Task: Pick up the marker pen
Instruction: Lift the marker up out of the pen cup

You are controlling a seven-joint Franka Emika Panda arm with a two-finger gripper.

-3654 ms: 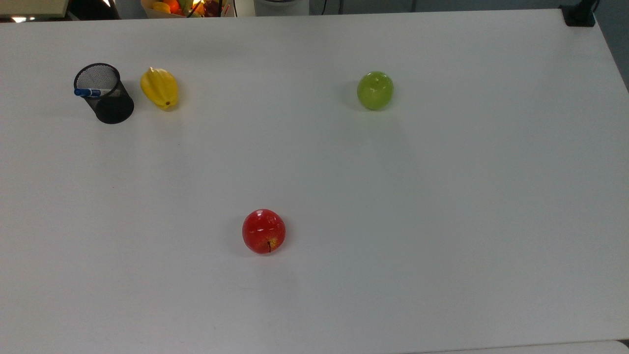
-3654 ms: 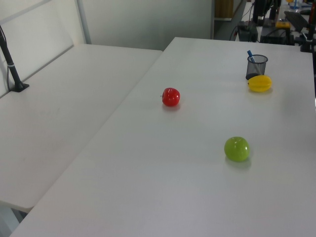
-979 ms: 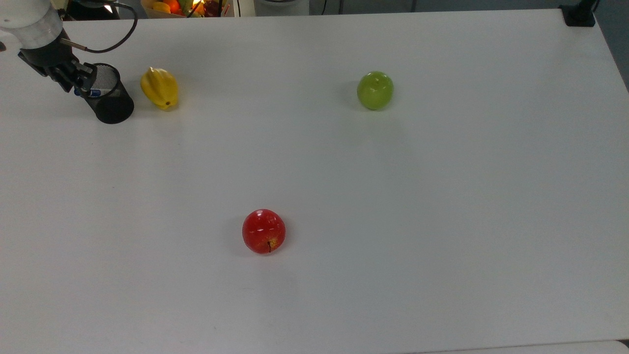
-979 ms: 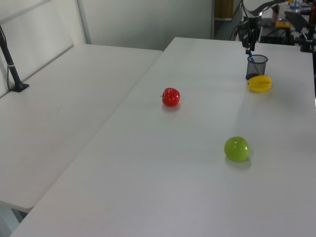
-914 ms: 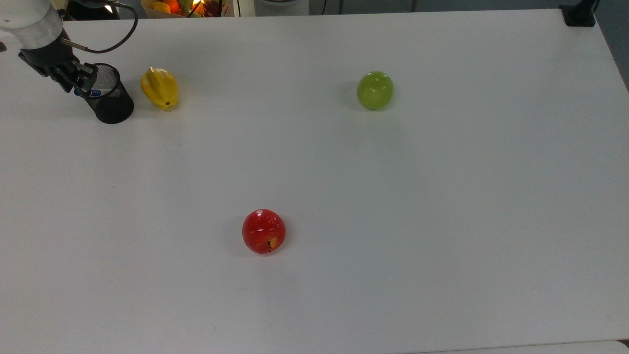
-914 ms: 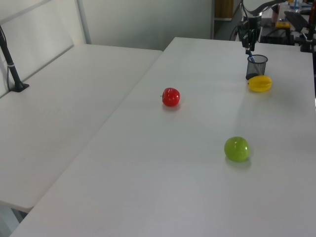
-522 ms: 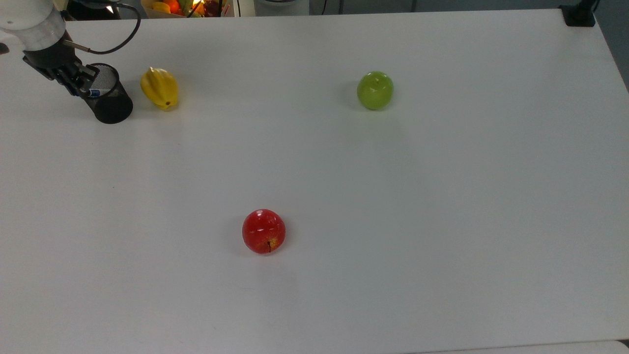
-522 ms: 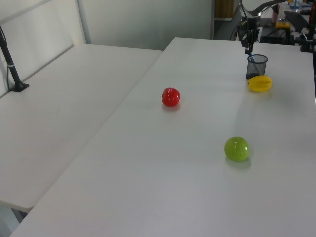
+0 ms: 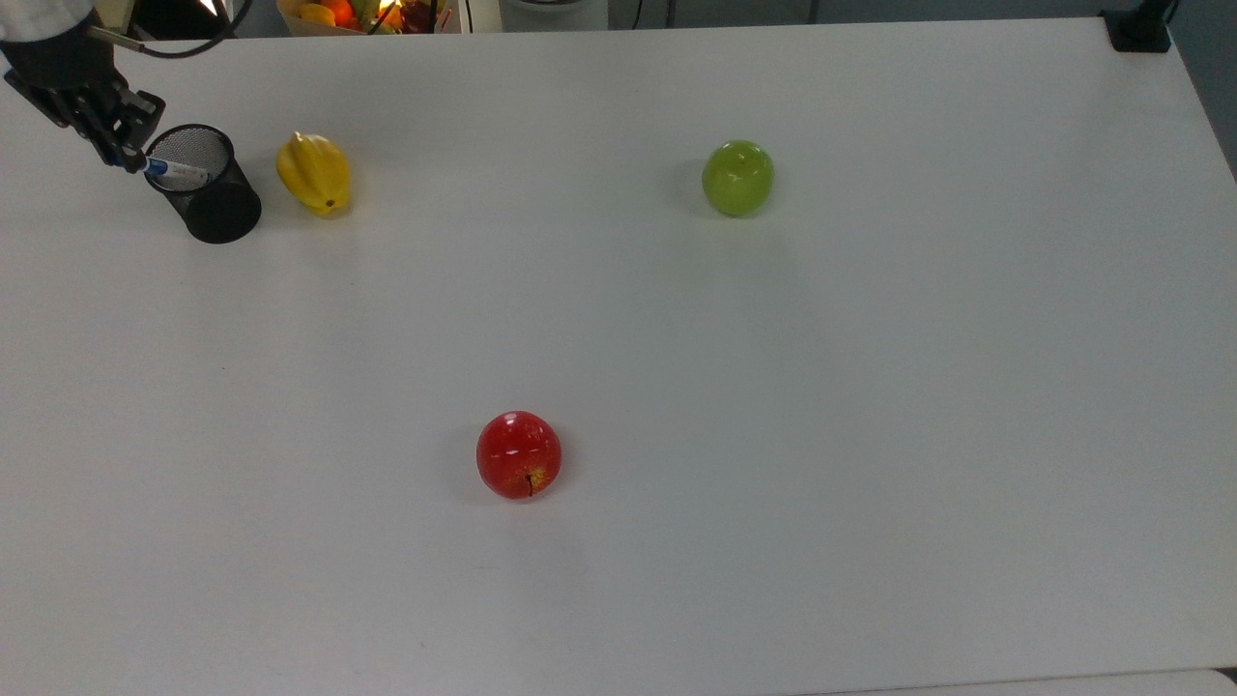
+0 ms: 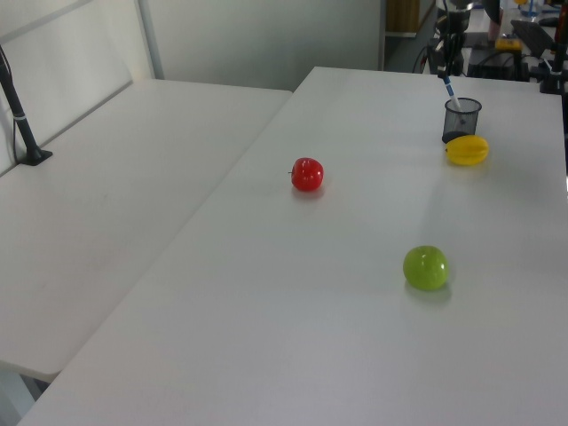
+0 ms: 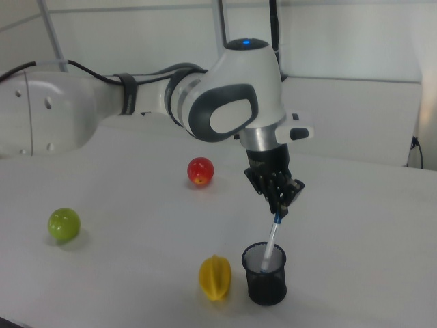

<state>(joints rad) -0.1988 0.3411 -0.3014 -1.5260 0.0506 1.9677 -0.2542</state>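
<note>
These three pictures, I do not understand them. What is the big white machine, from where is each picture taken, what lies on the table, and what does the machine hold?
The white machine is a robot arm. Its dark end effector is the part that grasps. The top view looks down on the white table; the left view and the right view look across it from two different sides. On the table lie a red apple, a green apple and a yellow starfruit, which sits beside a black mesh pen cup. The end effector is shut on the blue top of a marker pen. The pen hangs tilted, with its lower end inside the cup, so it is not fully out.
</note>
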